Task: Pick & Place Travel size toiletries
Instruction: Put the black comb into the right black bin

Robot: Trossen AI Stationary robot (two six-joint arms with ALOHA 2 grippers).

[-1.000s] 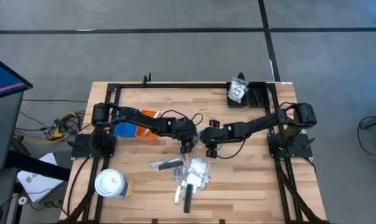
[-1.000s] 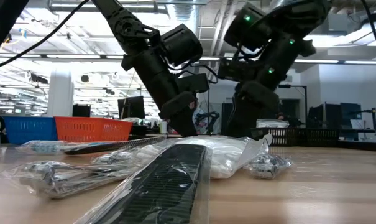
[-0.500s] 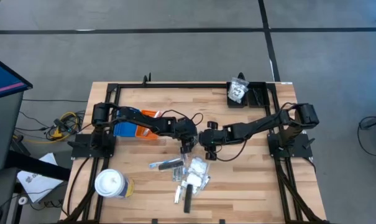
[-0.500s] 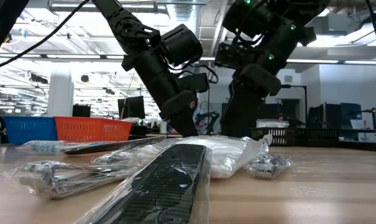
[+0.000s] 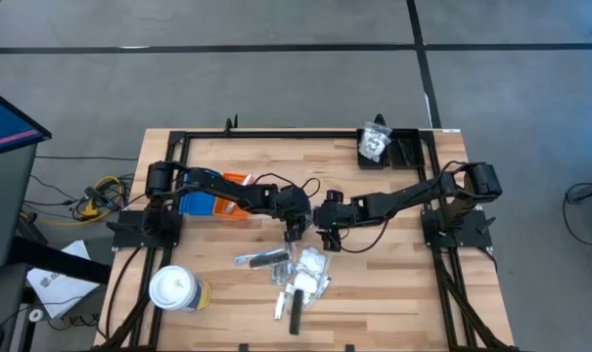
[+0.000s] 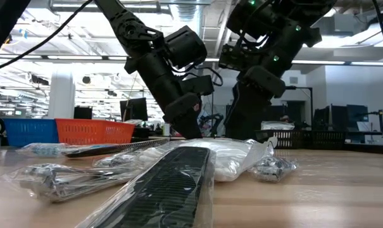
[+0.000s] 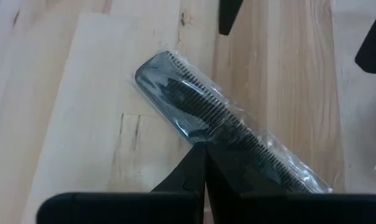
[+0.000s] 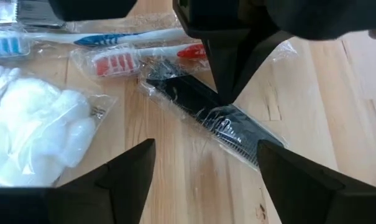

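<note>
A black comb [image 7: 188, 99] in a clear wrapper lies flat on the wooden table [image 5: 393, 284], at its middle. My left gripper [image 7: 205, 152] [image 5: 294, 233] is shut, its tips down on the comb [image 8: 188, 93]. My right gripper [image 8: 205, 144] [image 5: 327, 235] hangs open just above the comb, one finger on each side of it, touching nothing. Beside the comb lie wrapped toothbrushes [image 8: 135, 38] and a clear packet of white cotton [image 8: 32, 124]. More travel size toiletries sit in a pile [image 5: 303, 274] toward the near edge. My left gripper pinches the clear wrapper at the middle of the comb [image 8: 220, 113] with its shut fingertips [image 8: 226, 93]; the film puckers there. The fingers slant down from the table's left and lie across the comb. The comb stays flat on the table.
A big white lidded cup [image 5: 173, 288] stands at the near left. Blue and orange trays [image 5: 212, 202] lie under my left arm. A black tray [image 5: 403, 149] at the far right holds a clear packet [image 5: 375, 144]. Another wrapped comb [image 6: 169, 190] lies near the front edge.
My right gripper has edged a little toward my left gripper and the comb. My left gripper and the comb have kept still.
</note>
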